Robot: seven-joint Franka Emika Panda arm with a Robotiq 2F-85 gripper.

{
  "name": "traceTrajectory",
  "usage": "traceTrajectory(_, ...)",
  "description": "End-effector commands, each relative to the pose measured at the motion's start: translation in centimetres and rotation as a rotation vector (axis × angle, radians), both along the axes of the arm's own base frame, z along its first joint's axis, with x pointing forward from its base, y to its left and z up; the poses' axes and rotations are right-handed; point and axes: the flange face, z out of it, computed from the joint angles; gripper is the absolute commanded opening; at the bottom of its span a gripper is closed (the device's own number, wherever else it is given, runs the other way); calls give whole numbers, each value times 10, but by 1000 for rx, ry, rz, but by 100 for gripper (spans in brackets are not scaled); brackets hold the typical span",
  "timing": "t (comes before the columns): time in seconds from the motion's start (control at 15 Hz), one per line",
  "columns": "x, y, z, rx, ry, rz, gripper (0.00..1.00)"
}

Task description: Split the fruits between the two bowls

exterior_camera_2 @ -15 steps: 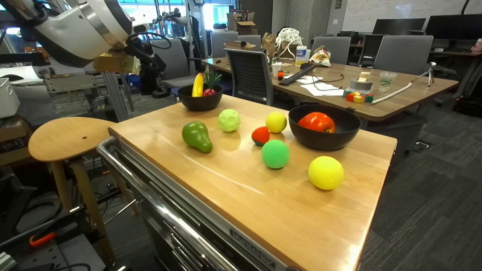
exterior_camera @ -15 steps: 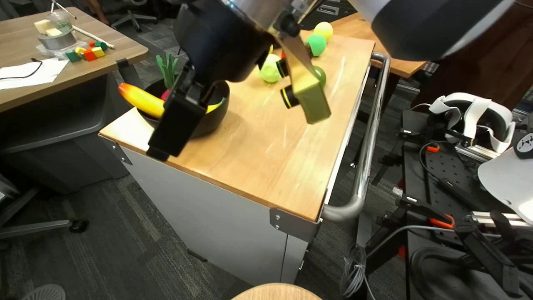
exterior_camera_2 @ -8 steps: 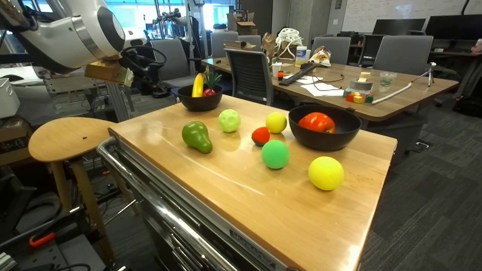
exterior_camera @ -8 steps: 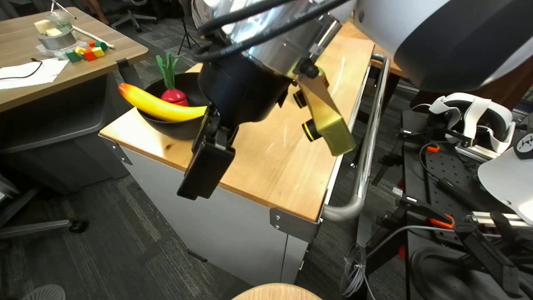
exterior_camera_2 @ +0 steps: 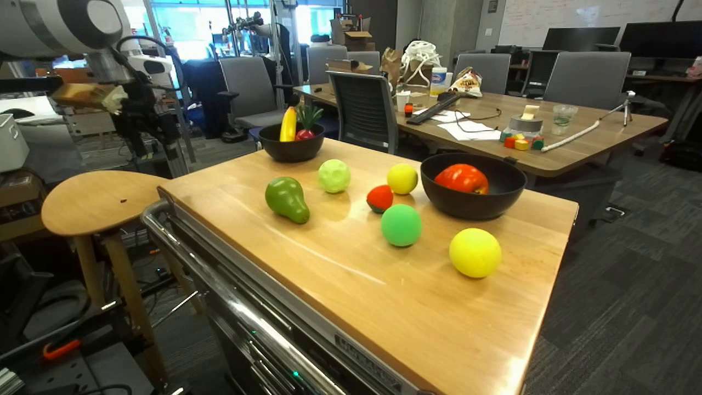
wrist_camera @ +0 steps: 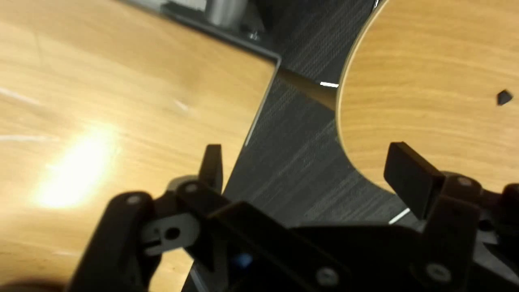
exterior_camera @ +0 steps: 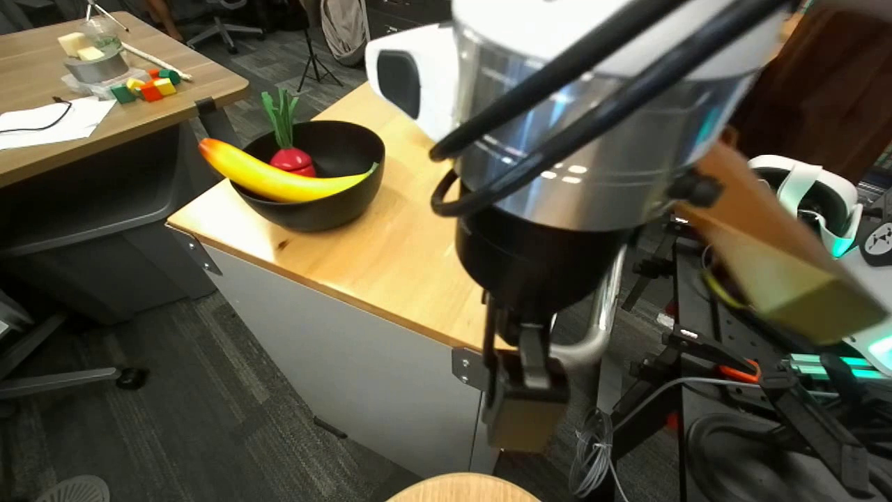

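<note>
My gripper [wrist_camera: 310, 168] is open with nothing between its fingers. It hangs past the cart top's corner, pointing down, away from every fruit. The smaller black bowl [exterior_camera_2: 290, 151] holds a yellow banana [exterior_camera: 293, 183] leaning over its rim and a red fruit [exterior_camera: 293, 162] with green leaves. A large red fruit [exterior_camera_2: 460, 178] sits in the wider black bowl [exterior_camera_2: 466, 207]. Loose on the wood lie a green pear-shaped fruit [exterior_camera_2: 287, 199], a pale green ball [exterior_camera_2: 334, 175], a small yellow ball [exterior_camera_2: 402, 178], a red piece [exterior_camera_2: 379, 198], a green ball [exterior_camera_2: 401, 225] and a bigger yellow ball [exterior_camera_2: 475, 252].
The wooden cart top [exterior_camera_2: 340, 285] has a metal rail [exterior_camera_2: 230, 296] along one side. A round wooden stool [wrist_camera: 429, 101] stands off its corner, with dark floor in the gap. Behind is a desk [exterior_camera_2: 592, 118] with coloured blocks and papers.
My arm has swung away from the smaller bowl and beyond the cart's corner, turning the gripper more steeply downward. The jaws stay open. Fruits and bowls keep their places.
</note>
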Motion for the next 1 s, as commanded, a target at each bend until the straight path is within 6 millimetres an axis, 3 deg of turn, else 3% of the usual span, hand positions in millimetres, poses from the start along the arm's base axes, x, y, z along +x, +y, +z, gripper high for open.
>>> traceTrajectory(0.0,-27,-3,77,-47,11,22,100)
traceTrajectory(0.2,-28,-33,139,-55,-61,38,100)
traceTrajectory(0.27,-19,-47,160,27,-103,39,100)
traceTrajectory(0.33,-19,-25,123,-45,-58,21,100)
traceTrajectory(0.4,-16,-36,142,-13,-82,23,100)
traceTrajectory(0.53,-14,-49,160,8,-108,21,100)
traceTrajectory(0.73,-25,-56,149,-69,-57,119,100)
traceTrajectory(0.93,-17,-101,167,-193,34,227,100)
